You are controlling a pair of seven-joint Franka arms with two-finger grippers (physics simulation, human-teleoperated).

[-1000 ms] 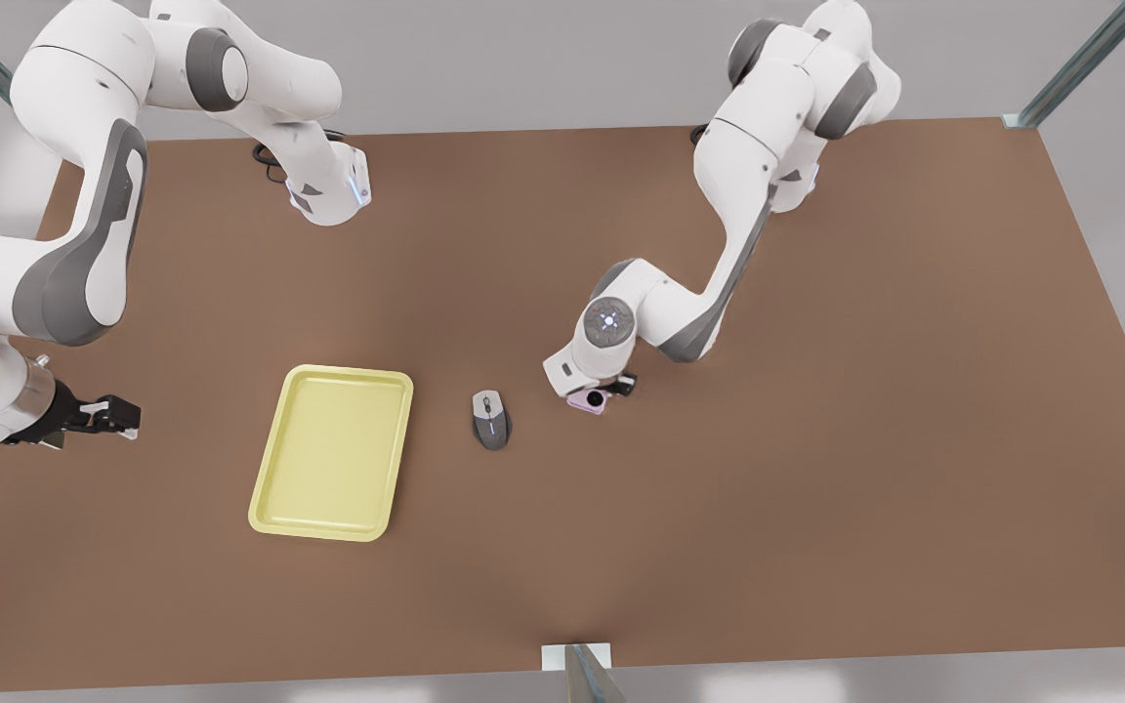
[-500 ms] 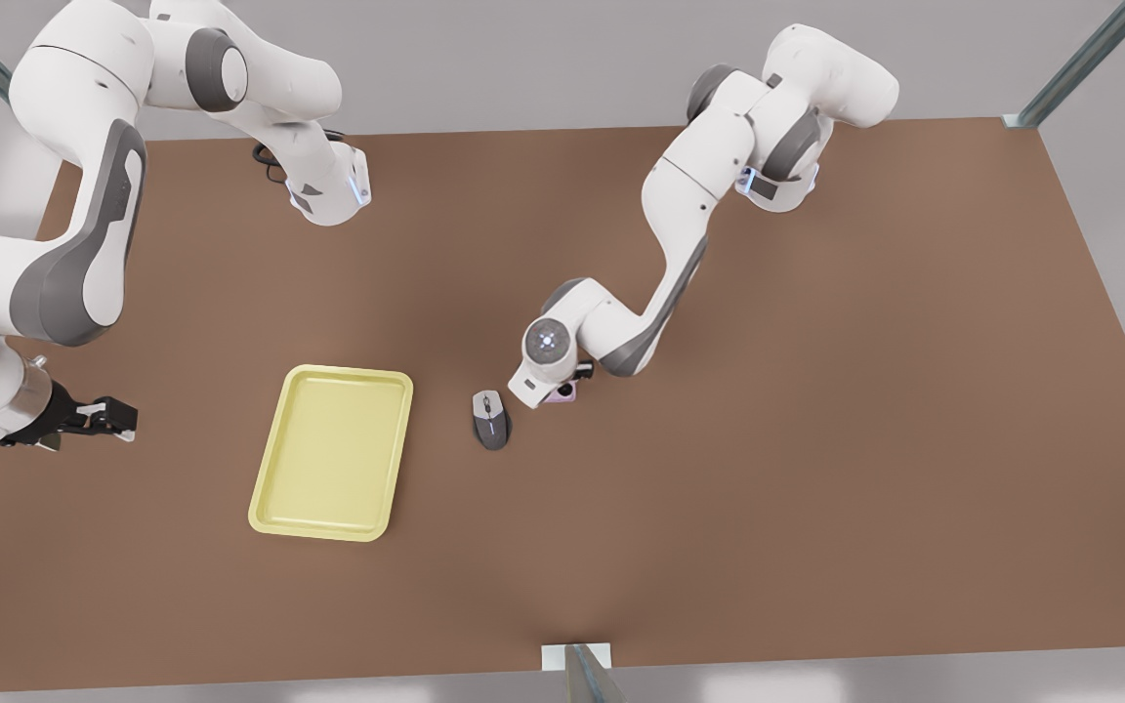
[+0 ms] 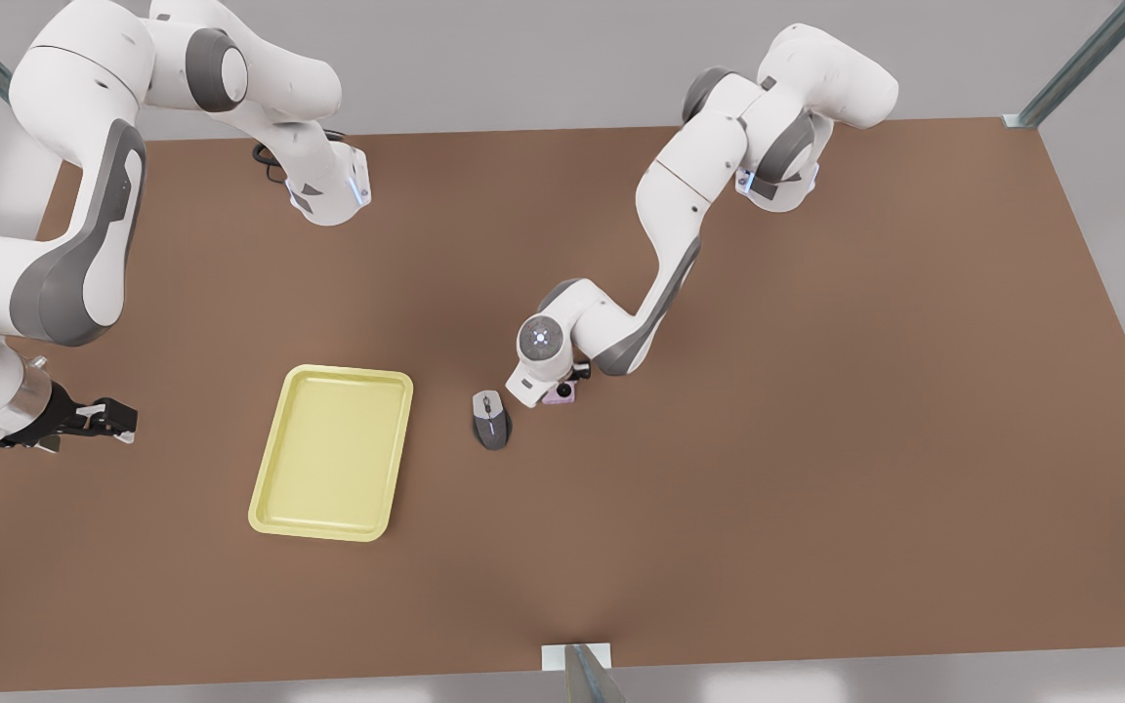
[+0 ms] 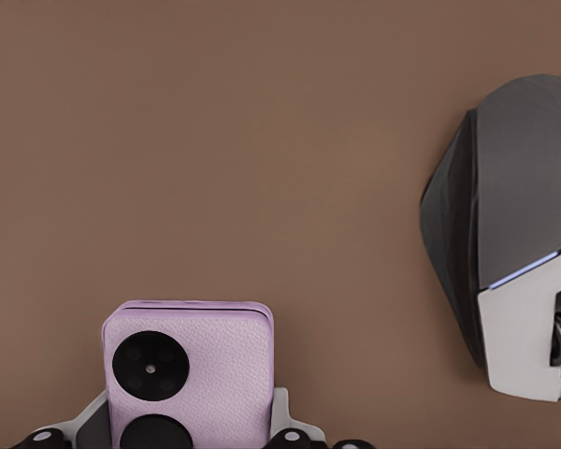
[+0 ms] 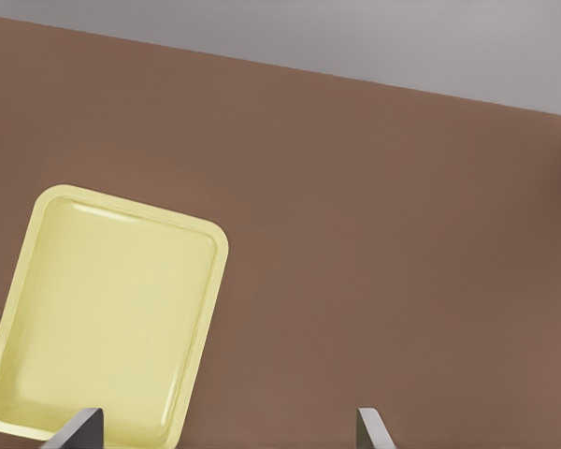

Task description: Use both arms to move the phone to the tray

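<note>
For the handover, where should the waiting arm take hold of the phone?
My judgement: the free end of the phone, away from the left gripper, which clamps its two side edges. The right gripper, open beside the tray, should come end-on, jaws across the thin flat faces.

Pale pink phone w/ black circles, yellow tray, grey mouse

Brown table with tray, mouse

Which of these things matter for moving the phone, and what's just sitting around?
Job:
phone, gripped by left hand
tray
right hand, open, waiting beside the tray

Lying about:
mouse, between phone and tray
table
</note>
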